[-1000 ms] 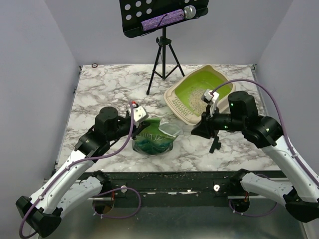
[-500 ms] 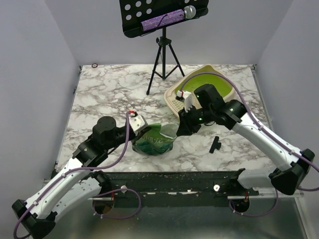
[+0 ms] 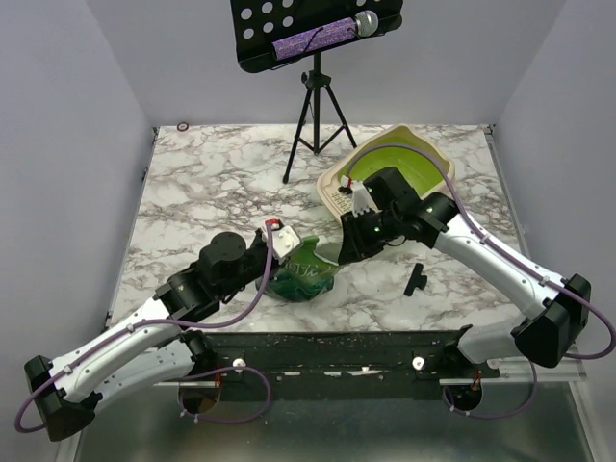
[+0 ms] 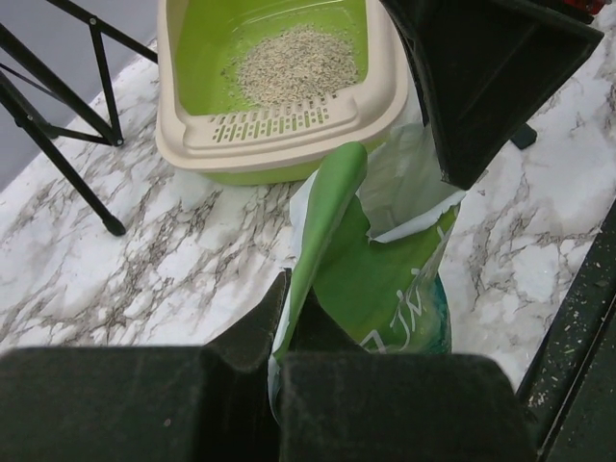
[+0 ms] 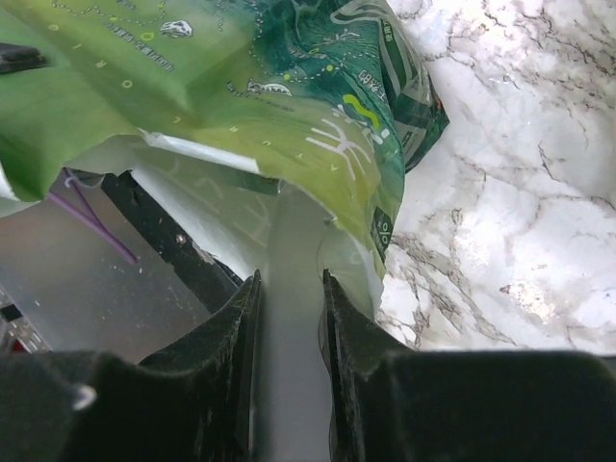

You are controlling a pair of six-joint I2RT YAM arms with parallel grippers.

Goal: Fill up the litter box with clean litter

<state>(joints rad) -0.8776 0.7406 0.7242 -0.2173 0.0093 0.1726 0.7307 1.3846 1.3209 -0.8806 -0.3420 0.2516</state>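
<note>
The beige litter box (image 3: 332, 185), lime-green inside, sits at the back right. In the left wrist view it (image 4: 279, 130) holds a small pile of clean litter (image 4: 294, 63) behind its slotted strip. A glossy green bag (image 3: 306, 274) stands open at the table's front middle. My left gripper (image 3: 287, 252) is shut on the bag's left lip, pinched between the fingers in the left wrist view (image 4: 287, 289). My right gripper (image 3: 342, 252) is at the bag's right lip. In the right wrist view (image 5: 289, 284) its jaws stand apart, with the pale inner wall of the bag (image 5: 241, 96) between them.
A black tripod stand (image 3: 313, 106) rises at the back middle, left of the litter box; its legs show in the left wrist view (image 4: 67, 125). A small black object (image 3: 416, 279) lies right of the bag. Granules are scattered along the table's dark front edge (image 3: 337, 339).
My right arm swung left from beside the litter box to the bag's right lip. My left arm pushed forward and right, and the bag's top leaned right.
</note>
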